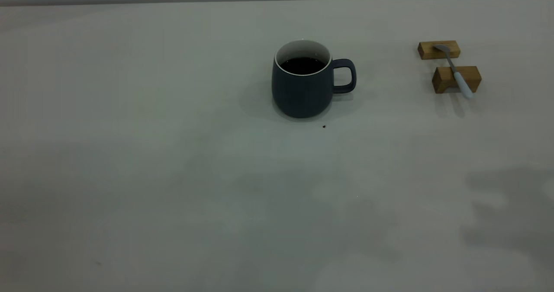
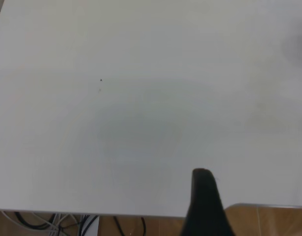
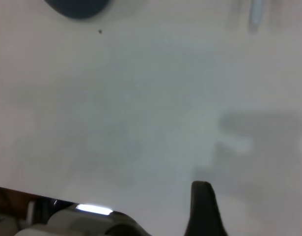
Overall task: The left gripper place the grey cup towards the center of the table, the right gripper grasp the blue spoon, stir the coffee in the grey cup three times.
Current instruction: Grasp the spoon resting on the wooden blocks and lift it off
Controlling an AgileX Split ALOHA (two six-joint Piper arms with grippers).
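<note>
Slate-grey matte cup [image 1: 303,86] of dark coffee [image 1: 303,65] stands mid-table [image 1: 173,175] — the pale-blue-handled spoon [image 1: 456,73] rests across two tan wooden blocks [image 1: 456,79] well right — both grippers' finger spacing cannot be told.

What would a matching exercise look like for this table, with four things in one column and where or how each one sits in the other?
Things:
1. grey cup
2. blue spoon
3. coffee
4. dark speck

Places or states:
A. lying across two wooden blocks, far right
B. on the bare table, just in front of the cup
C. upright near the middle, handle towards the spoon
D. inside the cup, well below the white rim

Pairs: 1-C, 2-A, 3-D, 4-B
</note>
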